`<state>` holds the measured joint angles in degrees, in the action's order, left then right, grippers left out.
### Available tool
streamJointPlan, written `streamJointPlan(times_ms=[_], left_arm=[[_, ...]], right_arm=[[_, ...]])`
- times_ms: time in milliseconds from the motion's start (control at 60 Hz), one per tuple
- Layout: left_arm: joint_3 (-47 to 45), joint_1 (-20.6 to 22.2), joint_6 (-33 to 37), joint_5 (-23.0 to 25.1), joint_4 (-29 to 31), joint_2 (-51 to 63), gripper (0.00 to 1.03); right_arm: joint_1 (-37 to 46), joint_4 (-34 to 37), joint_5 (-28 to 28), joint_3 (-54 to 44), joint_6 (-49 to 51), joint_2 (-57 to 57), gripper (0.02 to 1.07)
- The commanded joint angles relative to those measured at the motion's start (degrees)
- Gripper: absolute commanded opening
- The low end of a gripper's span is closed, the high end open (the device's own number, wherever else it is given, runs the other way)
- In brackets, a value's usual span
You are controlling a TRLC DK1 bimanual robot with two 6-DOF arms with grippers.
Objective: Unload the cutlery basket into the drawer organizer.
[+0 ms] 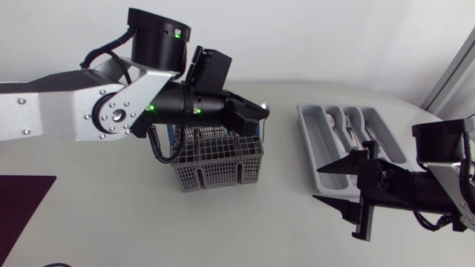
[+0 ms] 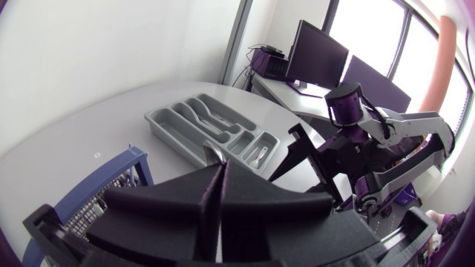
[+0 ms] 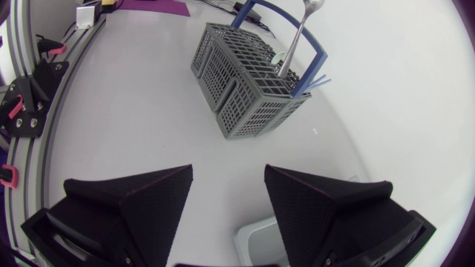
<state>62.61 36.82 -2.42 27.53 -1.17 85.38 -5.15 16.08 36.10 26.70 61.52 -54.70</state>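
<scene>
Left end effector (image 2: 217, 169) pinched a silver utensil (image 3: 295, 46), basket (image 3: 245, 96) under it. Right end effector (image 3: 226, 194) was spread, organizer (image 1: 318, 144) just beside it.

Cannot tell fork from spoon on the cutlery piece (image 3: 297, 41) rising from the cutlery basket (image 3: 245, 89): upper end cut off at the right wrist view's edge, lower end lost behind mesh. In the left wrist view, only its tip above the left tool's (image 2: 220, 169) pressed-together fingers. Overhead, basket's far side covered by the left arm (image 1: 171, 100).
</scene>
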Motion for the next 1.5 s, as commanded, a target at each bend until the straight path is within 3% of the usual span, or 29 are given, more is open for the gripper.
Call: streamJointPlan(times_ms=[0, 250, 600, 667, 1050, 1183, 1300, 1367, 1483], left_arm=[[-1.53, -0.78, 1.1, 1.65, -0.24, -1.62, 0.08], [2.25, -1.22, 12.35, 12.02, 9.87, -1.18, 0.08], [4.1, 1.94, 29.92, 18.44, 22.35, -1.54, 0.08], [5.15, 2.64, 36.78, 20.55, 28.5, -1.1, 0.08], [7.97, 5.55, 50.32, 23.8, 41.34, 1.54, 0.08], [8.58, 5.72, 51.46, 24.33, 42.3, 2.51, 0.08], [8.93, 5.72, 51.99, 24.33, 42.65, 3.3, 0.08], [9.2, 5.72, 52.25, 24.41, 42.74, 3.82, 0.07], [9.46, 5.72, 52.34, 25.21, 42.74, 3.91, 0.07]], right_arm=[[-0.3, -0.08, 0.82, 2.13, -2.37, -1.29, 0.75], [-0.04, 4.67, 5.48, 6.79, -4.21, -2.26, 0.75], [-1.36, 11.43, 9.87, 10.57, -1.93, -4.45, 0.78], [-2.67, 13.28, 10.4, 11.18, -0.7, -5.24, 0.78], [-8.83, 19.87, 12.51, 13.73, 0.8, -5.42, 0.77], [-11.38, 21.63, 13.12, 14.0, 0.97, -4.98, 0.64], [-13.31, 23.04, 13.39, 14.17, 0.97, -4.54, 0.6], [-14.8, 23.47, 13.39, 14.17, 0.89, -3.84, 0.52], [-15.95, 23.74, 13.47, 14.43, 0.45, -3.49, 0.47]])
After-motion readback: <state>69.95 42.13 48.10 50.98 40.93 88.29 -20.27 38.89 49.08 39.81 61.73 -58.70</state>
